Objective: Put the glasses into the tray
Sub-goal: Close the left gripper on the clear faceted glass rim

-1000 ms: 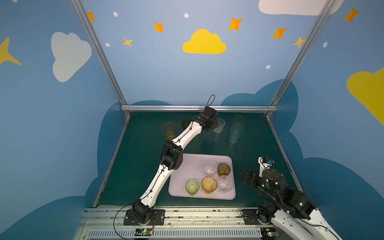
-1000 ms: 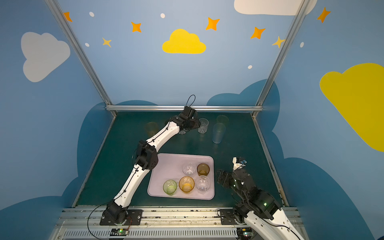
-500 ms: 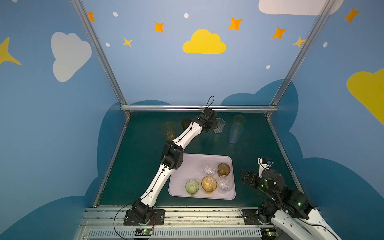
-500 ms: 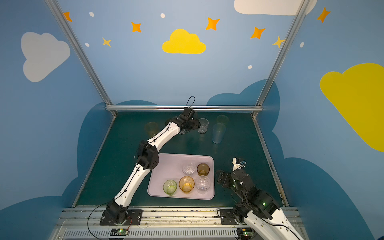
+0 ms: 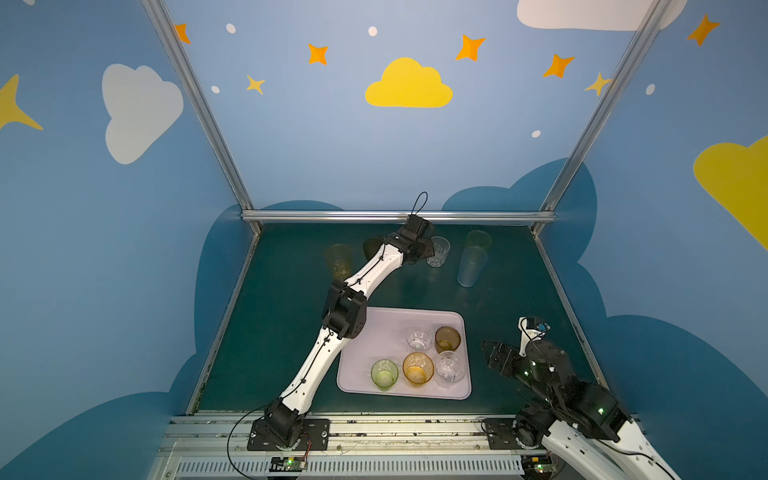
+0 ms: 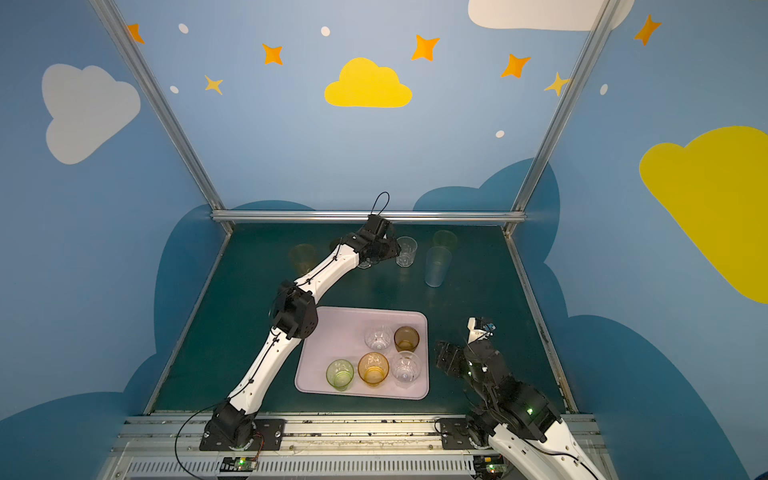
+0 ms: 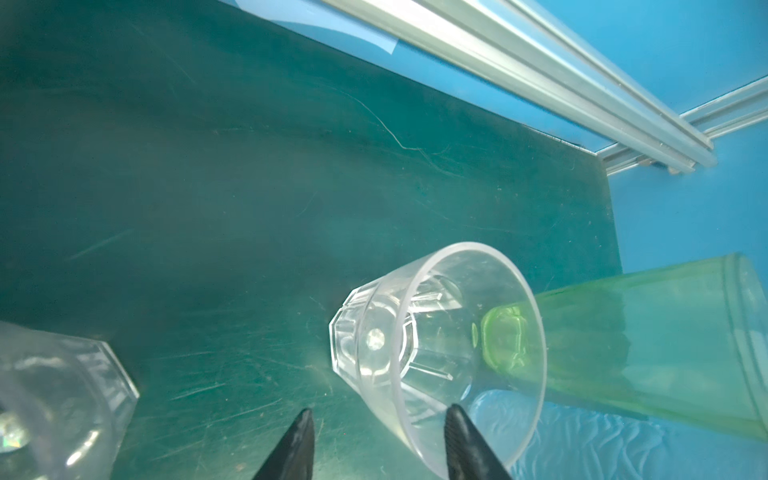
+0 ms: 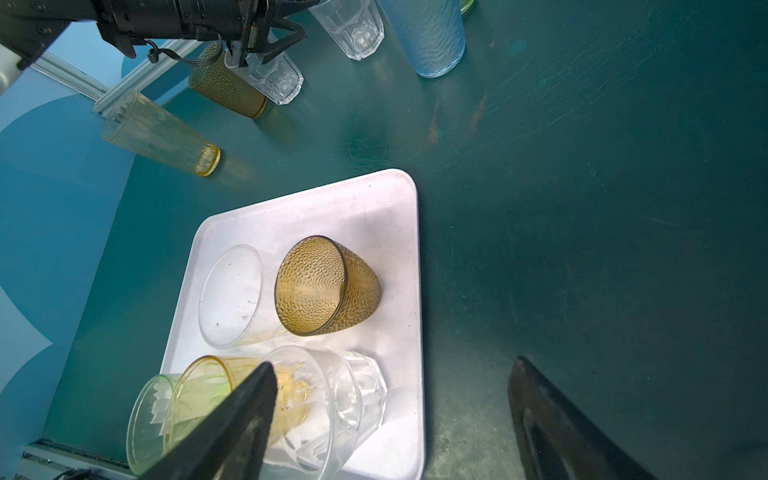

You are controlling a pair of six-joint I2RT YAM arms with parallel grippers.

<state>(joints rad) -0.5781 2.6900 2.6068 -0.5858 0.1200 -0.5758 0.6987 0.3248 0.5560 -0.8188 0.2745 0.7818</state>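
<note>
Nearest to you, the right gripper (image 8: 391,362) is hanging wide open beside the tray (image 5: 370,332), holding nothing. The tray is carrying five of the glasses: a green glass (image 5: 384,374), an amber glass (image 5: 417,369), a brown glass (image 5: 447,338) and two clear ones.

Farther away, the left gripper (image 7: 380,410) is standing half open and is gripping nothing. One finger (image 7: 459,436) is overlapping the rim of a clear glass (image 7: 436,353) — you cannot tell if it is touching.

The left arm is mostly hiding a dotted brown glass (image 8: 228,89) in both top views — only the right wrist view is showing it plainly.

A yellow glass (image 5: 338,259), a pale blue glass (image 5: 471,266) and a tall green glass (image 5: 478,239) are standing on the scratched dark green mat (image 5: 266,324), under blue walls with clouds.
</note>
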